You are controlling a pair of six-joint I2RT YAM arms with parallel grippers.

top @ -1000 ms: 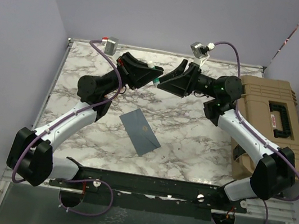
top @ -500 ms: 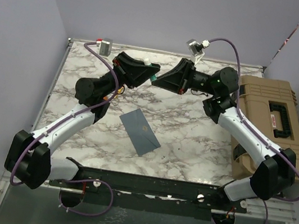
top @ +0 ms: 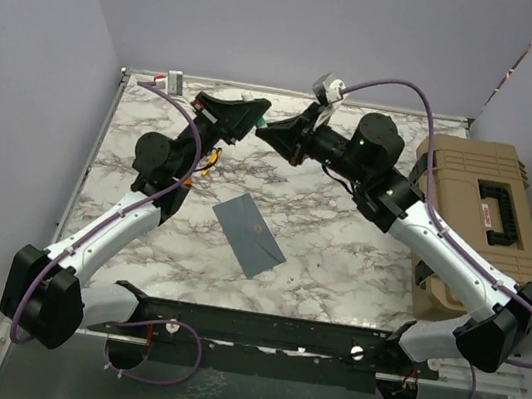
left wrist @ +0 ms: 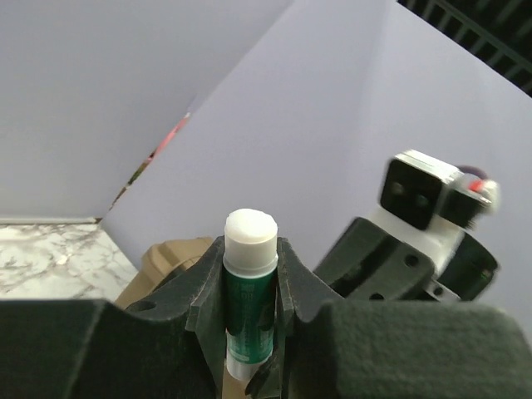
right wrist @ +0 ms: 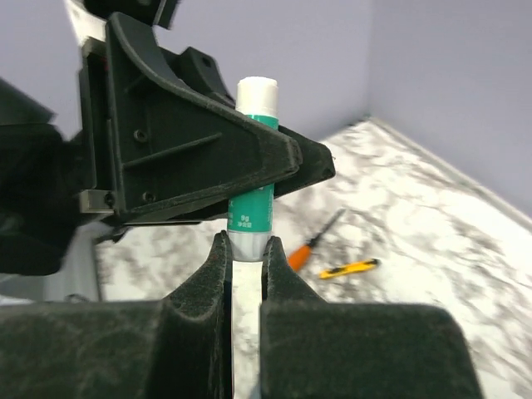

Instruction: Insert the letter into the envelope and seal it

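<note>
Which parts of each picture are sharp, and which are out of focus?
Top external: evenly lit and sharp, the envelope crisp, shadows soft. Left wrist: the glue stick is sharp, the left gripper's fingers blur toward the bottom edge. Right wrist: the glue stick is sharp, the right gripper's fingers nearest the lens soft.

Glue stick (right wrist: pixel 252 199): green body, white end on top, upright, raised off counter (top: pixel 339 252).
Counter: white marble with grey veining.
Screwdriver (right wrist: pixel 312 245), orange handle, lying flat on counter; yellow cutter (right wrist: pixel 349 268) just beside it.
Tan case (top: pixel 465 221), black handle on lid, at counter's right edge.
Walls (top: pixel 274 19): plain lilac.
</note>
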